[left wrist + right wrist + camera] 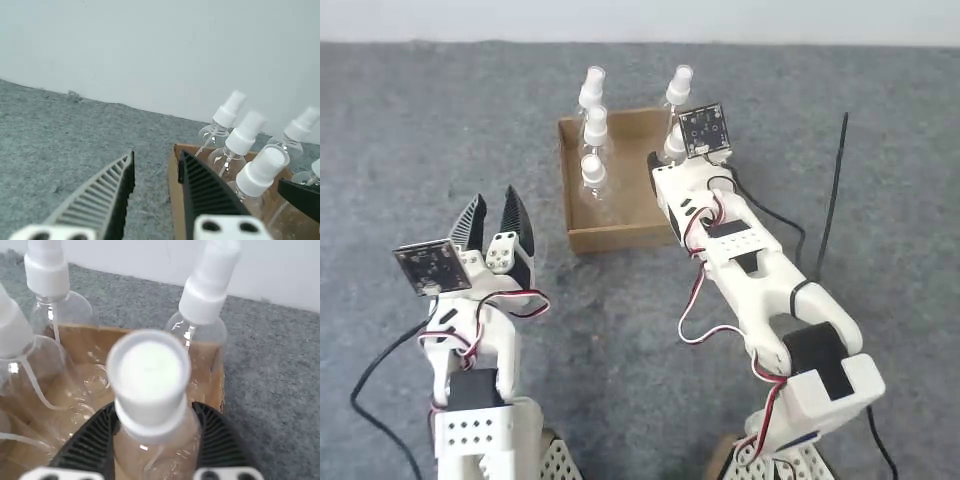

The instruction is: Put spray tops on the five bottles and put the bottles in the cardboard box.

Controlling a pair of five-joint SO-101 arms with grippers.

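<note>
The right gripper [154,410] is empty, its black ribbed fingers just short of a clear plastic bottle [150,445] with a white spray top [149,372]. That bottle stands upright in the right side of the open cardboard box [620,238]. Two more capped bottles [592,172] [595,122] stand in the box along its left wall. Two others [591,85] [679,85] stand at the far wall, though whether inside it or just behind it I cannot tell. All are transparent and round-shouldered, with thin dip tubes showing inside. The left gripper [495,197] hangs over the grey carpet [440,120], left of the box, jaws apart and holding nothing.
</note>
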